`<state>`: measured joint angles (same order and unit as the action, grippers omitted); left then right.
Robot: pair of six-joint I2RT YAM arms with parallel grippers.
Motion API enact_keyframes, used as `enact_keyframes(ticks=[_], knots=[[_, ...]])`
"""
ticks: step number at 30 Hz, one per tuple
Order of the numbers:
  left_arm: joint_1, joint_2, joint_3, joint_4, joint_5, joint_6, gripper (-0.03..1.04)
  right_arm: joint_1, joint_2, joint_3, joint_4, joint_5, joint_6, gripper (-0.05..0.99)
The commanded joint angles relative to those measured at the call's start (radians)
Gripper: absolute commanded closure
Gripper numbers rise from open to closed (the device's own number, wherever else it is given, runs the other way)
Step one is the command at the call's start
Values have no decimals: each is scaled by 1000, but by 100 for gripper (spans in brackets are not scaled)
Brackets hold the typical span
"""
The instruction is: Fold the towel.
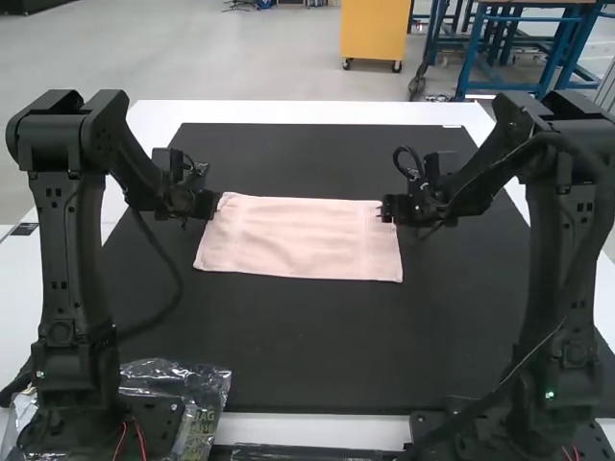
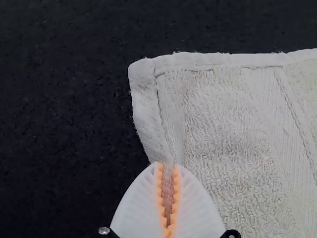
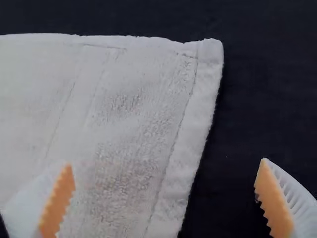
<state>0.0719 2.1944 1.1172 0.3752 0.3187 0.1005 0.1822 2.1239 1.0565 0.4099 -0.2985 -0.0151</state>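
One towel (image 1: 298, 237), pale pink, terry, spread flat and smooth as a wide rectangle; whether it lies in more than one layer I cannot tell. Location: on a black mat (image 1: 307, 336), toward its far part, between my two pincers. Details: a stitched hem along the edges, a fuzzy pile, and flatter woven bands running alongside the short sides.

One left pincer (image 1: 213, 205), at the towel's left side, close to the far left corner. Condition: narrow, holding the towel. In the left wrist view the pincer (image 2: 167, 164) has the hemmed left side pinched between its orange pads (image 2: 160, 186), a little short of the corner, which lies flat beyond the white fingertips.

One right pincer (image 1: 384, 209), at the towel's right side, near the far right corner. Condition: wide, holding nothing. In the right wrist view the pincer (image 3: 166, 162) has its fingers well apart, one over the cloth, the other over the black mat, with the hemmed right side running through the gap between them.

Two arms, black: the left arm (image 1: 67, 259) and the right arm (image 1: 567, 250), one at each side of the mat.

One counter (image 1: 288, 112), white, beneath the mat. One clear plastic bag (image 1: 163, 375), crumpled, beside the left arm's base.
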Motion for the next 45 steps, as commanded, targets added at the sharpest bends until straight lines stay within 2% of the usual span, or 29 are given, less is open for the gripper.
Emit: enact_keyframes(ticks=[1,19,26,45], knots=[[-3,30,6,-18,-7,1,99,13,-24,10,-6,7,26,5],[-3,36,6,-13,8,-1,99,85,7,77,-8,42,41,4],[-3,36,6,5,11,-10,99,76,-9,88,-37,58,37,4],[-20,50,6,11,19,-30,99,37,31,66,-19,59,33,5]])
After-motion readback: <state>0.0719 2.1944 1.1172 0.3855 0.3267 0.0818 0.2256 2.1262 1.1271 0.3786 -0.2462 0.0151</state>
